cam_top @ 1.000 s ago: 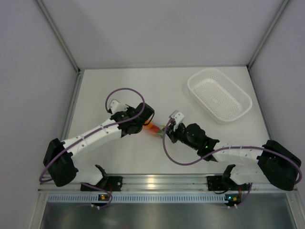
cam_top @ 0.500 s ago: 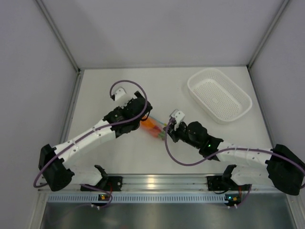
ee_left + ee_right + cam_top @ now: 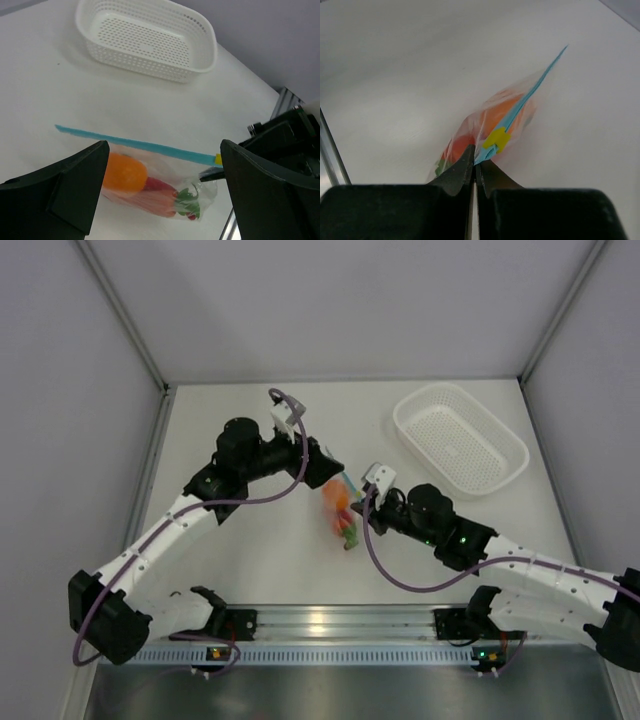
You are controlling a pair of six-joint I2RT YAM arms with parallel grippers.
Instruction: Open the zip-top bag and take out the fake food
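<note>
Two right fingers (image 3: 457, 172), black and tapering to thin tips, are pressed together on the light blue zip strip (image 3: 520, 107) of the zip-top bag (image 3: 485, 125). They pinch it just beside a small yellow slider tab (image 3: 496, 138). Your left fingers (image 3: 70, 185), broad dark wedges, are spread wide and grip nothing. They hang over the bag, with the pouch showing between them.

The bag is thin clear plastic, crinkled and glossy, and sits between the two arms near the middle of the worktop (image 3: 270, 550). Its strip runs as one straight line away from the right fingers. You cannot tell from these views whether the pouch's belly rests on the worktop or hangs just off it.

Inside the plastic the fake food (image 3: 145, 187) is bunched together: a smooth round orange (image 3: 125, 172), a red chili pepper (image 3: 159, 184) and an orange carrot (image 3: 150, 202). Green leaves (image 3: 186, 197) lie at the end nearest the right fingers.

The worktop is flat and matte white, closed in by pale grey wall panels (image 3: 350, 310), with a ribbed aluminium rail (image 3: 330, 620) along the near edge. Well apart from the bag, toward the far right corner, stands a white plastic basket (image 3: 145, 62). It is oblong with rounded corners, and its walls and floor are pierced by rows of small holes.
</note>
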